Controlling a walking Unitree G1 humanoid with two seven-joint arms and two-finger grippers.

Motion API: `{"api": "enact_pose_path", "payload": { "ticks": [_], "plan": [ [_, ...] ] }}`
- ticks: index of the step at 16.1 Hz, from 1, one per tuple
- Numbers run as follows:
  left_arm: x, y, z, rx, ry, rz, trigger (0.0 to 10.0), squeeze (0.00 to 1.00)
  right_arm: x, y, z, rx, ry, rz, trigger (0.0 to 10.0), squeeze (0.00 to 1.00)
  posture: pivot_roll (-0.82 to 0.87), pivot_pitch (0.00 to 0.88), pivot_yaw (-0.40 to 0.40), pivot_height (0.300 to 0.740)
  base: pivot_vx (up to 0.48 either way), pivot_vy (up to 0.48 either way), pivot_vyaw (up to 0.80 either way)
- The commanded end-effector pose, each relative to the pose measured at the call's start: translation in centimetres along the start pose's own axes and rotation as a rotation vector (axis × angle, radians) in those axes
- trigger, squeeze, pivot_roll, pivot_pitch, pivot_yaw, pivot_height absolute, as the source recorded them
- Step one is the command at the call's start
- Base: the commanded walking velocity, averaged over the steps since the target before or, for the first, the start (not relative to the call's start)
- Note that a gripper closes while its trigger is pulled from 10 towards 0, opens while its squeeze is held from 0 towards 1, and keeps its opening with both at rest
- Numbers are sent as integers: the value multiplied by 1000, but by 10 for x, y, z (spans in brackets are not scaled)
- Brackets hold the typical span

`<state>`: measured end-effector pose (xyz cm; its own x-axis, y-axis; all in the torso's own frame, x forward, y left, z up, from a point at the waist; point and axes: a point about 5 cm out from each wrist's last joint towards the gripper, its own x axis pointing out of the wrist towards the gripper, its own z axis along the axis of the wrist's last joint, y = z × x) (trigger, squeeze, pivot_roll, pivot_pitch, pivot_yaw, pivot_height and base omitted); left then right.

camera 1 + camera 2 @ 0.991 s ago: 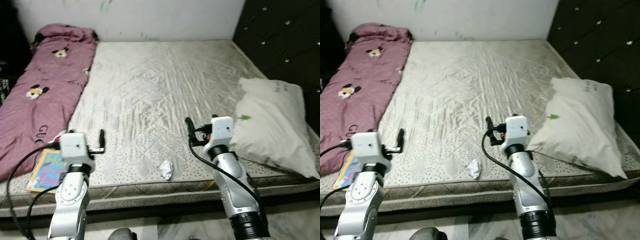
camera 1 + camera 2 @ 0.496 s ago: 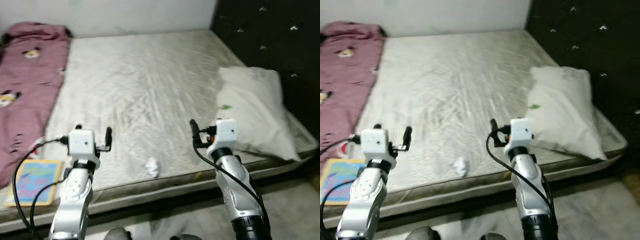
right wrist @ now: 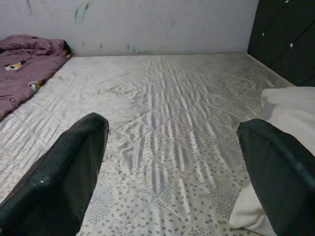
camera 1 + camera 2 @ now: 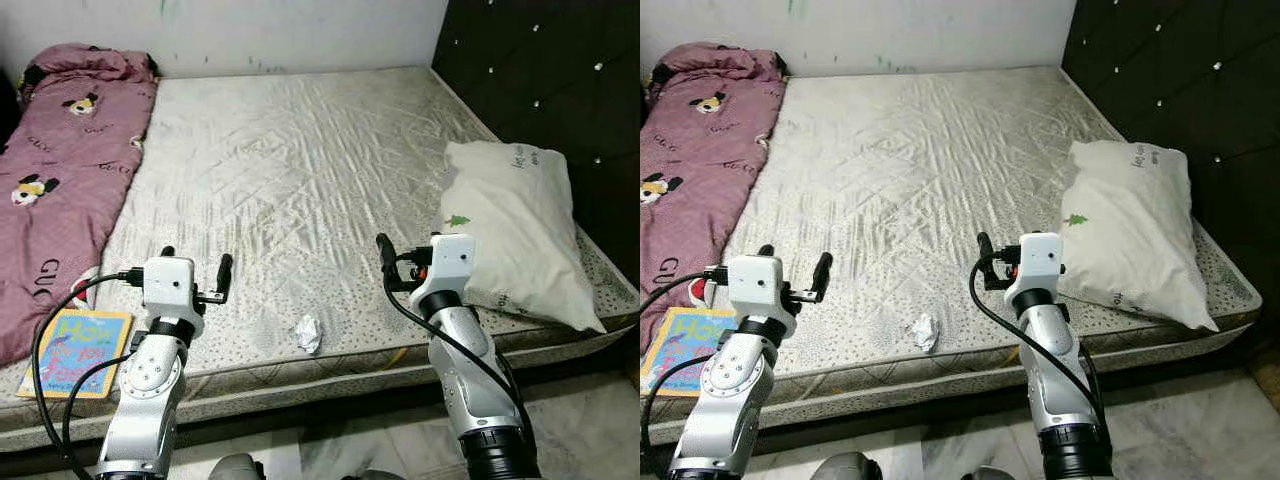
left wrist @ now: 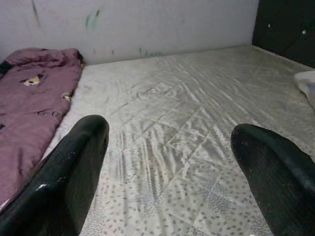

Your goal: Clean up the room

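White crumpled paper (image 4: 308,333) lies on the bed's mattress (image 4: 300,170), close to the front edge, between the two arms and touching neither. Half a second ago the head pictures were blurry and showed less of the left side. Now they are sharp, and the purple blanket (image 4: 62,170) with the cartoon mice fills more of that side. That is the camera turning, not the things moving. The paper, the white pillow (image 4: 510,235) and the picture book (image 4: 78,338) lie just where they did before.

Both arms are still held up in front of the bed, much as before. The left pincer (image 4: 196,275) hangs over the front left part of the mattress, and its two black fingers (image 5: 64,182) stand wide apart with nothing between them. The right pincer (image 4: 408,257) hangs over the front right part, just beside the pillow, and its fingers (image 3: 69,172) are spread wide too, holding nothing.

The head pictures show the paper ball, the book near the bed's front left corner beside the blanket, and the whole pillow by the dark padded headboard (image 4: 560,70). The wrist pictures look low across the mattress toward the wall (image 5: 147,22), with its green marks. The left wrist picture catches the blanket's far end, and the right wrist picture has the pillow's edge (image 3: 290,105) close by.
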<state>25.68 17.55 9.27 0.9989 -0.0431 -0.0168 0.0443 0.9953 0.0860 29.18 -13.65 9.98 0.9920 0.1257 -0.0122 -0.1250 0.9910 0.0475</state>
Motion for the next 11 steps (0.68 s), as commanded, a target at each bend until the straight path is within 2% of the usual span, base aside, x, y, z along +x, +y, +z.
{"api": "enact_pose_path", "payload": {
  "ticks": [1,4,11],
  "plan": [
    [1,1,1,-44,-16,1,10000,0,1,1,3,8,-7,5,10000,0,100,0,0,740,0,0,0],
    [1,10,2,-82,-32,60,10000,0,0,3,1,21,-3,18,10000,0,103,0,-1,740,0,0,0],
    [0,4,-3,-105,-6,36,10000,0,-1,5,0,16,3,35,10000,0,104,0,-9,740,0,0,0]
  ]
}}
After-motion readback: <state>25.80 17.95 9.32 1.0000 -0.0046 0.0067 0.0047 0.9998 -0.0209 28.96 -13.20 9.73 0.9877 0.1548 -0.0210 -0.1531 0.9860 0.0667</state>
